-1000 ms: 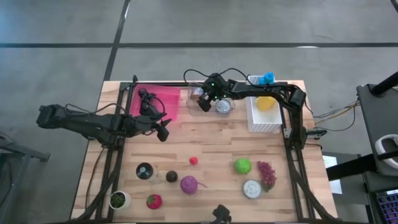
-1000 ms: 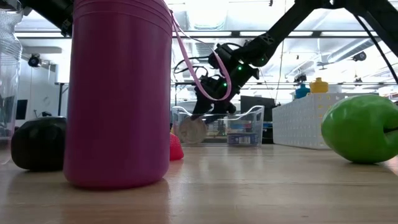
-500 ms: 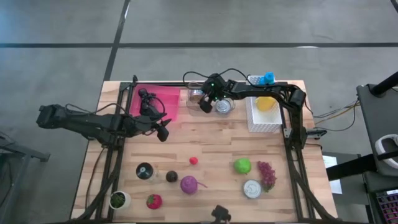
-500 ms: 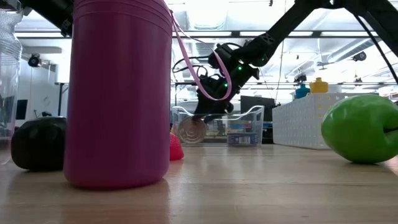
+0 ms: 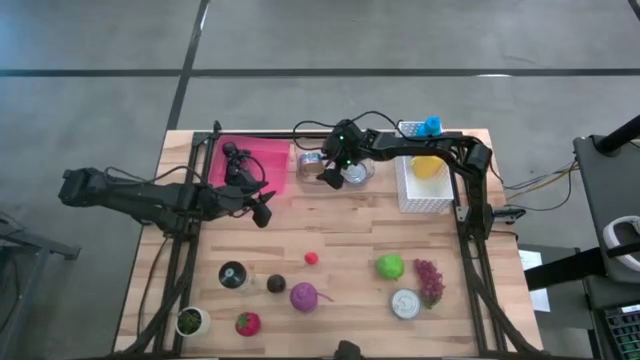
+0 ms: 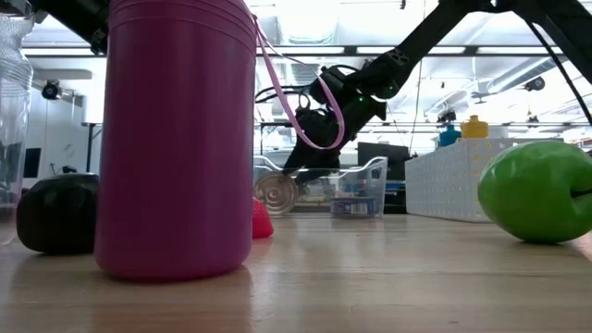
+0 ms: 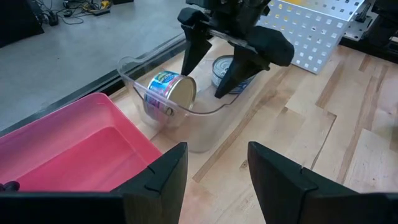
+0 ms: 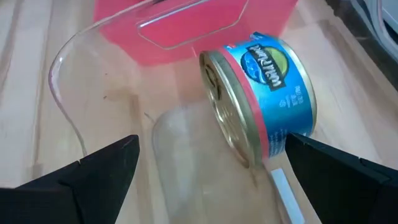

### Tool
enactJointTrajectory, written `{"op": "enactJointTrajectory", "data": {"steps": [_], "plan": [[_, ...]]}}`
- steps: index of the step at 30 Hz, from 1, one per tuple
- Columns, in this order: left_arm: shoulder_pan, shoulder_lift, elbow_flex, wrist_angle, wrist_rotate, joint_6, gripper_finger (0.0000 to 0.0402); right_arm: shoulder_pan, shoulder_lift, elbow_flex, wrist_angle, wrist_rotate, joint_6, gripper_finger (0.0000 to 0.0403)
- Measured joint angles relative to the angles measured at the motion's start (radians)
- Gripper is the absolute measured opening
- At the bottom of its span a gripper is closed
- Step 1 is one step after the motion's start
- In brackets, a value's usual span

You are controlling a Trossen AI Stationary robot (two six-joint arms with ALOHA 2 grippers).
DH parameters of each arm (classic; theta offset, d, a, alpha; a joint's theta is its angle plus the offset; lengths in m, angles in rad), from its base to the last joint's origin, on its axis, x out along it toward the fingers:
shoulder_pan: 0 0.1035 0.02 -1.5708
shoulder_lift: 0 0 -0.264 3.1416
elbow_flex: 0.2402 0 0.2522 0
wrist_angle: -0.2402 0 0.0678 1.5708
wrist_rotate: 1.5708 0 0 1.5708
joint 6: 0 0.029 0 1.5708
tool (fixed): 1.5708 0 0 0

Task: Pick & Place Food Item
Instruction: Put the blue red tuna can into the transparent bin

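clear plastic bin (image 7: 186, 127): holds two tins; blue-labelled tin (image 8: 261, 99) tipped on its side. right gripper (image 5: 330, 172): over the bin, jaws wide apart, empty. left gripper (image 5: 262, 212): beside pink tray (image 5: 250, 160), jaws part-open, empty. placement not done yet.

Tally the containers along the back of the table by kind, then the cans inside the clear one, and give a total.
Pink tray: 1
Clear bin: 1
White basket: 1
Cans in that bin, one on its side and one upright: 2
Total: 5
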Motion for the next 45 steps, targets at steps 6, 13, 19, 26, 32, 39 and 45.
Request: {"op": "enactJointTrajectory", "data": {"steps": [6, 13, 19, 26, 32, 39, 45], "plan": [[0.000, 0.000, 0.000, 0.000, 0.000, 0.000, 0.0173, 0.006, -0.024, 0.000, -0.022, -0.057, 0.012, 0.0400], [0.000, 0.000, 0.000, 0.000, 0.000, 0.000, 0.0170, 0.008, -0.026, 0.000, -0.062, -0.125, 0.011, 0.0400], [0.000, 0.000, 0.000, 0.000, 0.000, 0.000, 0.0173, 0.008, -0.026, 0.000, -0.077, -0.164, -0.013, 0.0400], [0.000, 0.000, 0.000, 0.000, 0.000, 0.000, 0.0172, 0.005, -0.049, 0.000, -0.054, 0.042, 0.011, 0.0400], [0.000, 0.000, 0.000, 0.000, 0.000, 0.000, 0.0170, 0.005, -0.047, 0.000, -0.007, 0.099, -0.021, 0.0400], [0.000, 0.000, 0.000, 0.000, 0.000, 0.000, 0.0173, -0.004, -0.007, 0.000, 0.016, 0.127, -0.037, 0.0400], [0.000, 0.000, 0.000, 0.000, 0.000, 0.000, 0.0170, -0.005, 0.018, 0.000, 0.045, 0.125, -0.045, 0.0400]]}}
